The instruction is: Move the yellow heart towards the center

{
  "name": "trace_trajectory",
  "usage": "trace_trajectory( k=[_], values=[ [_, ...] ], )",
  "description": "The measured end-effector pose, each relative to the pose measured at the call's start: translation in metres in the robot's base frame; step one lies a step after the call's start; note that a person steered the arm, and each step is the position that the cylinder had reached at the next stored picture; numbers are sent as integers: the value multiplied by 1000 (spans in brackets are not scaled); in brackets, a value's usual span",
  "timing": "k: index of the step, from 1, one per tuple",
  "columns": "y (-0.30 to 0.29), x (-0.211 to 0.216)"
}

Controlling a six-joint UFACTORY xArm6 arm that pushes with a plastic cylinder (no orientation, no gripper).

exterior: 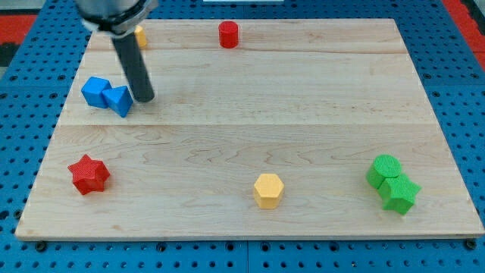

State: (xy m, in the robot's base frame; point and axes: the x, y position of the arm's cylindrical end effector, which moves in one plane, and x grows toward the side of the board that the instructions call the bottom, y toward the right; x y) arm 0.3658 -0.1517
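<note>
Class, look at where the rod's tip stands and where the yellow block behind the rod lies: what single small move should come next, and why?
Probably slide my tip toward the view's top, passing to the left of the yellow block that shows partly behind the rod near the board's top edge. My tip now stands just right of the blue blocks, on the block's centre side, so it must get beyond the block before pushing it centreward.

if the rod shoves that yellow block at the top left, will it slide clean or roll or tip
The yellow block is mostly hidden behind the rod, so its shape is unclear. It looks low and squat like the other blocks, so it probably slides rather than tips. The wooden board looks smooth, which favours sliding. My tip sits below it, beside the blue blocks; an off-centre push would likely spin it.
</note>
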Motion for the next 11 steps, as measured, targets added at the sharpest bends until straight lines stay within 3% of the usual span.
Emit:
trace_trajectory(
  k=[1, 2, 3, 4, 5, 6, 9, 10, 11],
  values=[
    [-2, -68],
    [14, -90],
    [16, -148],
    [-41, -166],
    [-73, -119],
    [-11, -94],
    [1, -110],
    [23, -119],
    [64, -99]
  ],
)
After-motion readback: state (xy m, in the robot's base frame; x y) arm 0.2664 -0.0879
